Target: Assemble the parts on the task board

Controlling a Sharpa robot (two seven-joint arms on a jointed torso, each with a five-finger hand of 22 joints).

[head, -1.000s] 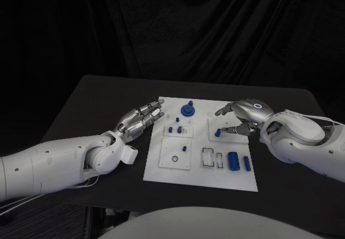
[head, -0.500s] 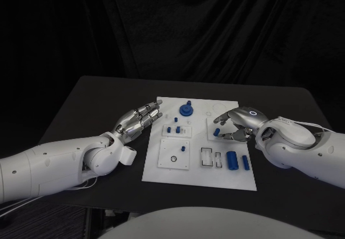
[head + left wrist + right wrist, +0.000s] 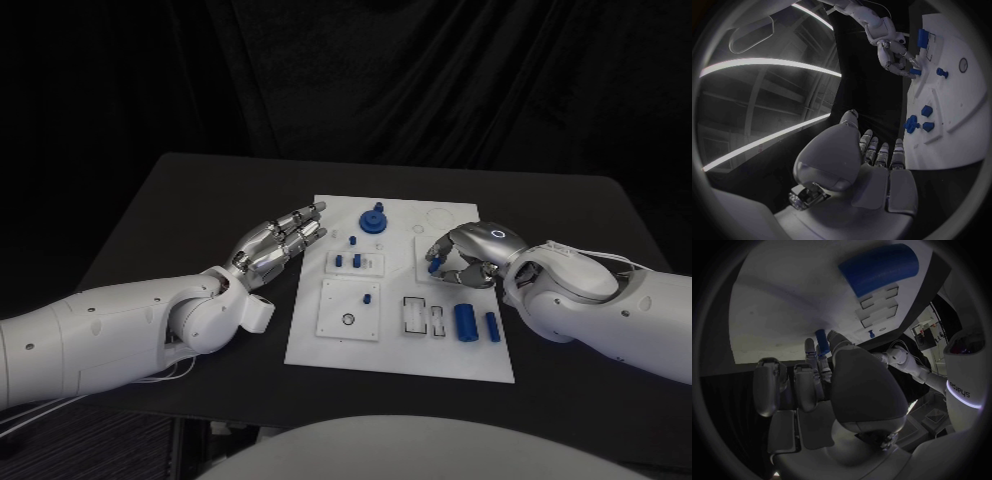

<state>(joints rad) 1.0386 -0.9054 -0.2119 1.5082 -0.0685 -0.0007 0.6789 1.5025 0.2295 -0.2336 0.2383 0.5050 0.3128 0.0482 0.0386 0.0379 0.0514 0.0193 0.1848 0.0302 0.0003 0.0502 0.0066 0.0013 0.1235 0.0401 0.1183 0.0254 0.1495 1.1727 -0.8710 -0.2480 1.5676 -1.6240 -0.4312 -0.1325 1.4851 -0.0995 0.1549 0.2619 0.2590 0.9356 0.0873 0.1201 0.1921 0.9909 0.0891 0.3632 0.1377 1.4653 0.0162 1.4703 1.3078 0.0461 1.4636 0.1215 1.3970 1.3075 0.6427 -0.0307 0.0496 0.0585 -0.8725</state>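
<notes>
The white task board (image 3: 397, 345) lies in the middle of the table. A small blue peg (image 3: 436, 265) stands upright on its right half, and my right hand (image 3: 472, 254) curls over it, pinching it between thumb and a finger; the peg (image 3: 821, 336) shows between those fingertips in the right wrist view. My left hand (image 3: 281, 240) lies open with its fingers stretched out, just off the board's left edge, holding nothing. A blue round part with a knob (image 3: 375, 220) stands at the board's far edge. A large blue cylinder (image 3: 466, 320) lies near the right edge.
Two blue pegs (image 3: 351, 261) stand in a small plate left of centre, and another small one (image 3: 369, 297) lies below it beside a ring-shaped hole (image 3: 351, 319). A thin blue cylinder (image 3: 493, 327) lies beside the large one, next to rectangular slots (image 3: 418, 313).
My right hand has come down and toward me onto the small blue peg, and its fingers have closed round it. The left hand has stayed where it was.
</notes>
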